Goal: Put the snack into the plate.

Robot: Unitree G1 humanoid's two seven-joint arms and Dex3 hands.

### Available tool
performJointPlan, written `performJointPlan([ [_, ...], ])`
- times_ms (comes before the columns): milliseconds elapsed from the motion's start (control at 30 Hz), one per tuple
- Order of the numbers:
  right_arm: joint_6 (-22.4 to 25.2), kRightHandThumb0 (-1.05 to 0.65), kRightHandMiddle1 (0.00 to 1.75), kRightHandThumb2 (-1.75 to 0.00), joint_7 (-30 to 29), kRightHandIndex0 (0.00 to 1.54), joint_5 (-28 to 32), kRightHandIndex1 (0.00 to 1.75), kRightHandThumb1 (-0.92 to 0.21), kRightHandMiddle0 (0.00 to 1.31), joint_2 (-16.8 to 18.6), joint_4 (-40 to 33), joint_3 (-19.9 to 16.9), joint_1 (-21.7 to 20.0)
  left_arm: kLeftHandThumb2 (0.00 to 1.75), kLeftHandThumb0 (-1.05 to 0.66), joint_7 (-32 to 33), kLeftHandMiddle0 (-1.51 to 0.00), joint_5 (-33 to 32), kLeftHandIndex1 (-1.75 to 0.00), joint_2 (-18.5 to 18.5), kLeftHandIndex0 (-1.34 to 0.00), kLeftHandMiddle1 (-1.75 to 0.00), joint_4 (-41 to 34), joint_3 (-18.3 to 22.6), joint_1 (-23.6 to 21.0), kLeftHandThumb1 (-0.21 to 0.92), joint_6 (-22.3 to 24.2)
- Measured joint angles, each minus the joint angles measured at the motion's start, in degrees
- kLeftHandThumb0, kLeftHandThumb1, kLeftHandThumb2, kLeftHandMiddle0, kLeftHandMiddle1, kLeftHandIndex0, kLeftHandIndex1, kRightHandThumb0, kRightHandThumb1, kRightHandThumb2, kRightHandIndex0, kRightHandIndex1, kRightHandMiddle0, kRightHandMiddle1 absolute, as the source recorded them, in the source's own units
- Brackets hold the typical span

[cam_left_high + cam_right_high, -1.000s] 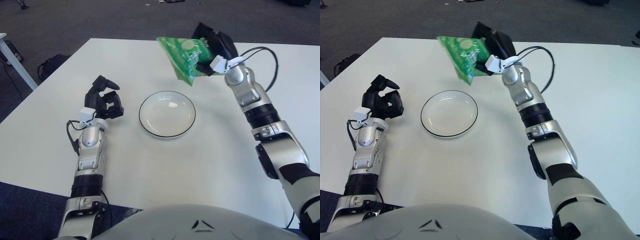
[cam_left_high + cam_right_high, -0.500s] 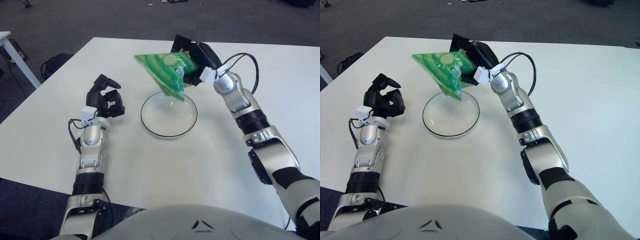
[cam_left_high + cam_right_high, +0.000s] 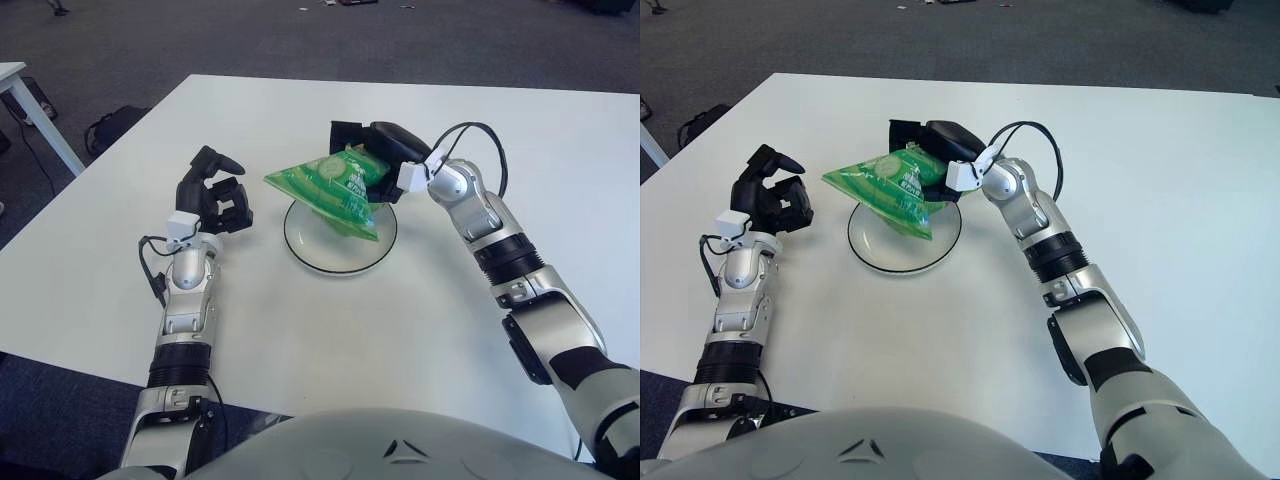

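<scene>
Lowered since half a second ago, the right hand (image 3: 375,160) now holds the snack bag (image 3: 330,188) down over the plate (image 3: 310,250), where before the bag hung higher and farther toward the back rim. Its dark fingers are pinched on the bag's far right edge. The green bag lies tilted, its pointed left corner jutting out past the plate's left rim; its lower edge seems to dip into the plate's bowl, though whether it actually touches the surface cannot be told.

Counted: one snack bag, one round white plate with a dark rim, one white table (image 3: 520,120), two hands.

The left hand (image 3: 212,195) shows just left of the plate, in the same spot as before, its fingers curled and gripping nothing.

Much of the plate's back half is covered by the bag, and the right hand's fingers are only partly hidden behind the bag's foil. The printing on the bag is too small to read. A dark bag-like object (image 3: 112,127) sits on the floor beyond the table's left edge, hard to make out.
</scene>
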Motion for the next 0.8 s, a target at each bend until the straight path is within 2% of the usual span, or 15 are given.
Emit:
performJointPlan([
  [133,-0.5,0.00,1.67,-1.58,3.0,0.81,1.2,1.72,-0.06,0.60,-0.4,0.1,0.3,-0.1,1.17,-0.44,0.2,-1.23,0.0,-1.75,0.0,-0.52,-1.75,0.0,-0.2,0.0,0.43,-0.3],
  [233,0.3,0.00,1.64,-1.47,5.3,0.75,1.2,1.74,-0.16,0.54,-0.9,-0.4,0.7,-0.5,1.17,-0.44,0.3,-1.23,0.0,-1.75,-0.1,-0.52,-1.75,0.0,-0.3,0.0,0.43,-0.5],
  [333,1.4,0.00,1.65,-1.27,8.1,0.61,1.4,1.74,-0.33,0.42,-1.5,-1.3,1.2,-1.1,1.17,-0.44,0.3,-1.23,0.0,-1.75,-0.1,-0.52,-1.75,0.0,-0.3,-0.1,0.43,-0.7],
  [367,1.6,0.00,1.65,-1.16,9.2,0.52,1.6,1.74,-0.43,0.38,-1.8,-1.5,1.4,-1.3,1.17,-0.44,0.4,-1.23,0.0,-1.75,-0.1,-0.52,-1.75,0.0,-0.3,-0.1,0.43,-0.7],
  [467,1.6,-0.25,1.64,-0.82,12.1,0.17,1.8,1.66,-0.64,0.37,-2.7,-1.6,2.0,-1.6,1.18,-0.44,0.6,-1.23,0.0,-1.75,-0.2,-0.53,-1.75,0.0,-0.4,-0.1,0.42,-1.0],
  [533,1.2,-0.33,1.48,-0.91,13.5,0.07,1.8,1.47,-0.45,0.15,-3.1,-1.6,2.4,-1.6,1.18,-0.45,0.7,-1.25,0.1,-1.75,-0.2,-0.53,-1.75,0.1,-0.4,-0.1,0.42,-1.2],
  [600,0.6,-0.35,1.41,-0.96,14.9,0.03,1.8,1.38,-0.37,0.08,-3.5,-1.4,2.7,-1.6,1.19,-0.45,0.7,-1.25,0.3,-1.75,-0.2,-0.53,-1.75,0.2,-0.5,-0.2,0.42,-1.7],
  [633,0.4,-0.37,1.35,-0.96,15.6,0.03,1.8,1.29,-0.35,0.06,-3.8,-1.3,2.8,-1.6,1.19,-0.45,0.7,-1.25,0.4,-1.75,-0.2,-0.53,-1.75,0.3,-0.5,-0.3,0.41,-1.9],
  [667,0.3,-0.40,1.18,-0.96,16.3,0.02,1.8,1.06,-0.33,0.04,-4.0,-1.2,3.0,-1.6,1.20,-0.45,0.7,-1.25,0.5,-1.75,-0.2,-0.54,-1.75,0.4,-0.6,-0.3,0.41,-2.2],
  [733,0.2,-0.46,0.93,-0.94,17.6,0.01,1.8,0.72,-0.32,0.02,-4.3,-1.1,3.3,-1.6,1.21,-0.45,0.7,-1.26,0.6,-1.75,-0.2,-0.55,-1.75,0.8,-0.7,-0.4,0.40,-2.8],
  [800,-0.2,-0.49,0.83,-0.92,18.7,0.00,1.8,0.57,-0.32,0.01,-4.7,-1.0,3.5,-1.6,1.22,-0.45,0.7,-1.26,0.6,-1.75,-0.2,-0.55,-1.75,1.0,-0.7,-0.5,0.39,-3.2],
])
